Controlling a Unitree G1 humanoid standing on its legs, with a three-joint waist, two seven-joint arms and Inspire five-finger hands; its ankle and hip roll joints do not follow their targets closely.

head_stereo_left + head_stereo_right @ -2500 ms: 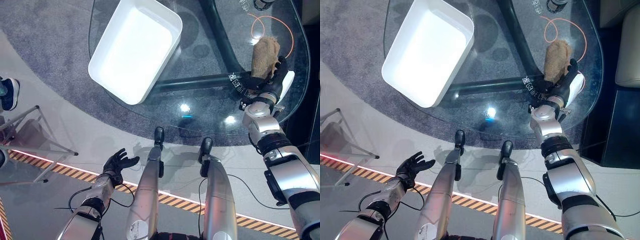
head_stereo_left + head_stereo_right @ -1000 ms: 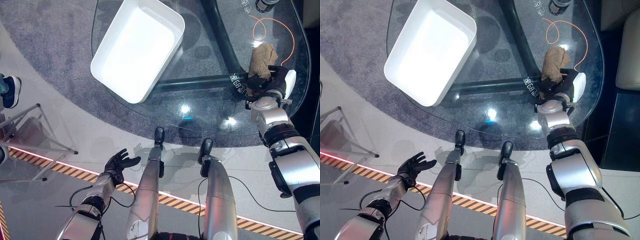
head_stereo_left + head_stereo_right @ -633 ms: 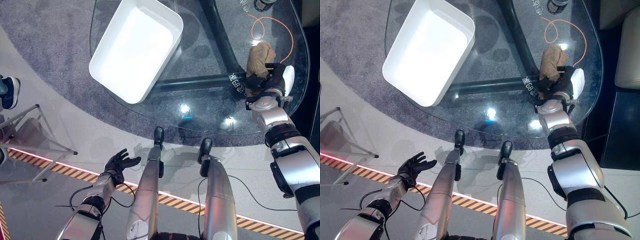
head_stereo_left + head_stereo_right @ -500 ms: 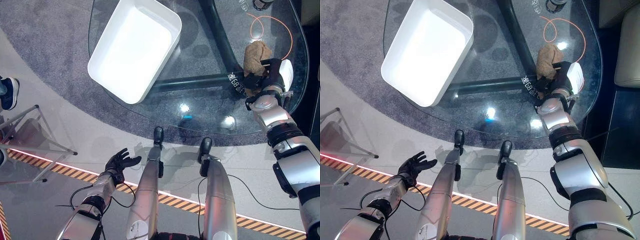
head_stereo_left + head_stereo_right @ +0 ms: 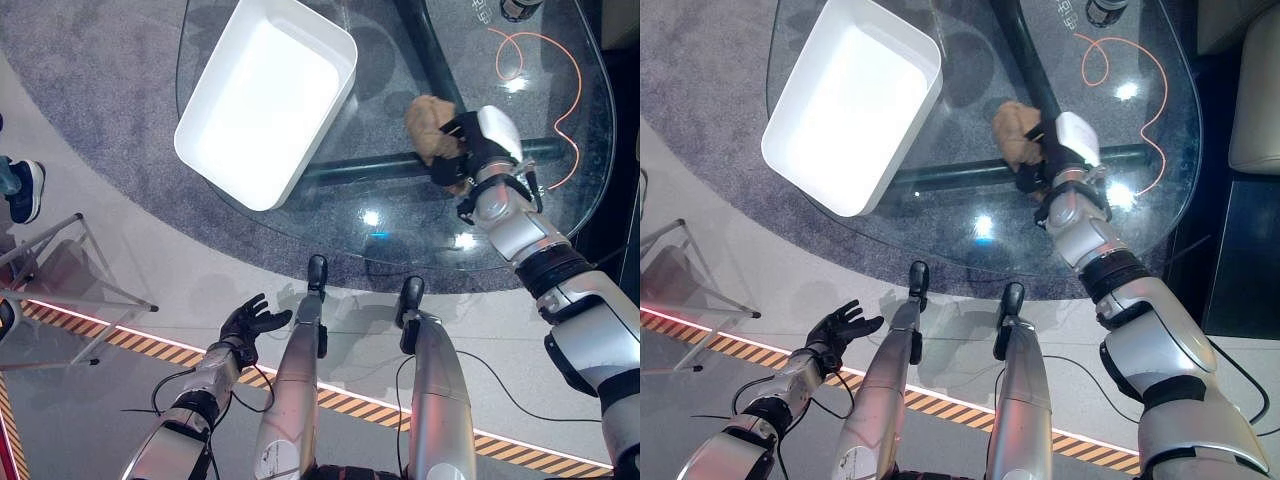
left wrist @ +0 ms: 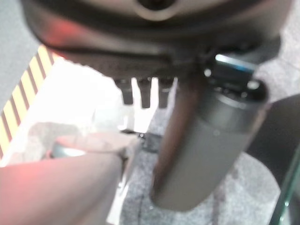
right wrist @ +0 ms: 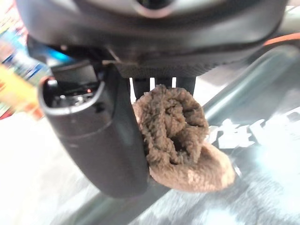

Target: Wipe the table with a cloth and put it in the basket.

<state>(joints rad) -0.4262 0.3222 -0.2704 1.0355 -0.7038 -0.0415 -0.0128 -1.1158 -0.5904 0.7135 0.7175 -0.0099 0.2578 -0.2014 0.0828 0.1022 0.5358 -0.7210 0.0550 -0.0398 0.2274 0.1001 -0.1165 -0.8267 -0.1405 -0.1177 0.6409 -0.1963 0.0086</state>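
Cloth (image 5: 430, 122): tan, fuzzy terry pile, bunched into a lump; held in the right hand above the table, at about 3 o'clock from the basket.
Right hand (image 5: 478, 150): dark fingers and thumb curled round the cloth; white cover on the back of the hand. In the right wrist view the cloth (image 7: 180, 136) sits pinched between thumb and fingers.
Left hand (image 5: 252, 322): at 7 o'clock of the scene, at about table height over the floor, well apart from the table; fingers spread and relaxed, holding nothing.
Basket (image 5: 341, 98): white, rectangular, rounded corners, smooth plastic-like walls; stands on the table at 11 o'clock, near its edge; nothing lies in it.
Table (image 5: 400, 235): clear glass top, rounded outline, dark tubular frame beneath; bright light spots reflect near 6 o'clock.
Cord (image 5: 560, 95): thin, orange, looped on the glass at 2 o'clock, apart from the cloth.
Writing: white characters on the glass top by the right hand; too small to tell.
Floor: grey carpet under the table; yellow-black striped tape (image 5: 120, 340) at 7 o'clock.
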